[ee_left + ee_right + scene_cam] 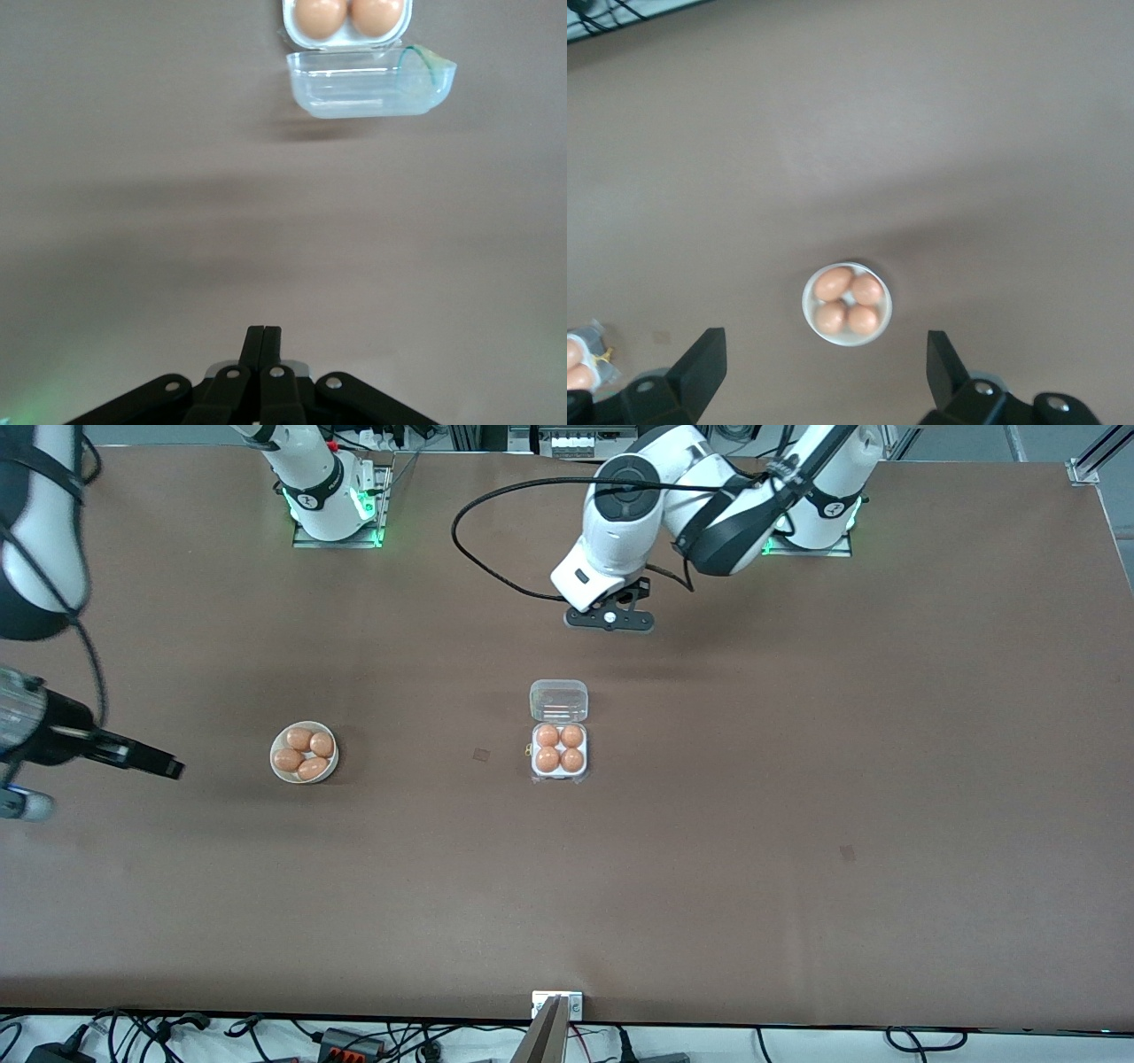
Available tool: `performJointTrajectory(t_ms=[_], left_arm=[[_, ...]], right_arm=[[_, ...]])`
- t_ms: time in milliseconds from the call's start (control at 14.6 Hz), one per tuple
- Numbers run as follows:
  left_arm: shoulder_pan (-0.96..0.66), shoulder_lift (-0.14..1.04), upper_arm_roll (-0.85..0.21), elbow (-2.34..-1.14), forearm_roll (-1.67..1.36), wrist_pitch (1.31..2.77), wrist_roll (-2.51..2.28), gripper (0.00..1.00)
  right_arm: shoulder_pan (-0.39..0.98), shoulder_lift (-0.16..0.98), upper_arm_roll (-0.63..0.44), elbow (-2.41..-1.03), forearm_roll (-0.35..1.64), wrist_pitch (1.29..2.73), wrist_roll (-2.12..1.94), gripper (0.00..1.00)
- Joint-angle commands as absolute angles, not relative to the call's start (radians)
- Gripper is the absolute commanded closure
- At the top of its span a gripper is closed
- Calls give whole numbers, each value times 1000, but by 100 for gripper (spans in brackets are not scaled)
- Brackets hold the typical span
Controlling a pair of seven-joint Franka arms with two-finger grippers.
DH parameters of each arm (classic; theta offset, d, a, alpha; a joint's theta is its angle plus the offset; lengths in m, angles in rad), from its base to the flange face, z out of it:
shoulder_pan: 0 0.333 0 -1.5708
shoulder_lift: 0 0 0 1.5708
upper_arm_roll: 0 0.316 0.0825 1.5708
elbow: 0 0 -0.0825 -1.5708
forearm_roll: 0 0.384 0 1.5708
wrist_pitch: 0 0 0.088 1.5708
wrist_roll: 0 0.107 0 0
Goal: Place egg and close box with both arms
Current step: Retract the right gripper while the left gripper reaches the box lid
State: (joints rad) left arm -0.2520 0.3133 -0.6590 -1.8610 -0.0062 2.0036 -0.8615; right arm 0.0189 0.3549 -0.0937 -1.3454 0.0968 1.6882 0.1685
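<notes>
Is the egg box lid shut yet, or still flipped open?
Open. The box's clear lid lies flipped back toward the robots' bases, and all four eggs sit uncovered in the cells.

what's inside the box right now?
Four eggs, one in each cell of the box; the nearest to the left arm's base is here. The clear lid is open and holds nothing. The cell floors under the eggs are covered, so not visible.
</notes>
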Motion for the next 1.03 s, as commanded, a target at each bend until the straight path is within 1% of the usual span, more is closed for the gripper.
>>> performJointTrajectory(t_ms=[0,68,274,411,616,685,890,959], left_arm=[[-296,405,-658,-1852,99,2107,-960,99],[-317,443,-658,-1847,153,2146,-1010,99],[-350,544,-657,-1813,369,2184,-1170,99],[-366,615,-657,-1770,480,2191,-1233,99],[-385,693,-652,-1691,638,2191,-1296,99],[-385,725,-650,-1660,690,2192,-1316,99],[-379,770,-641,-1588,747,2235,-1332,99],[-380,772,-617,-1568,747,2237,-1331,99]], right_arm=[[-17,330,-57,-1335,58,1614,141,0],[-15,324,-60,-1327,57,1571,123,0],[-15,275,-57,-1351,20,1569,6,0],[-6,221,-58,-1441,8,1589,65,0],[-6,94,-55,-1654,3,1721,58,0],[-8,69,-55,-1693,3,1739,52,0],[-9,66,-57,-1690,-6,1736,-12,0],[-11,64,-57,-1689,-14,1735,-21,0]])
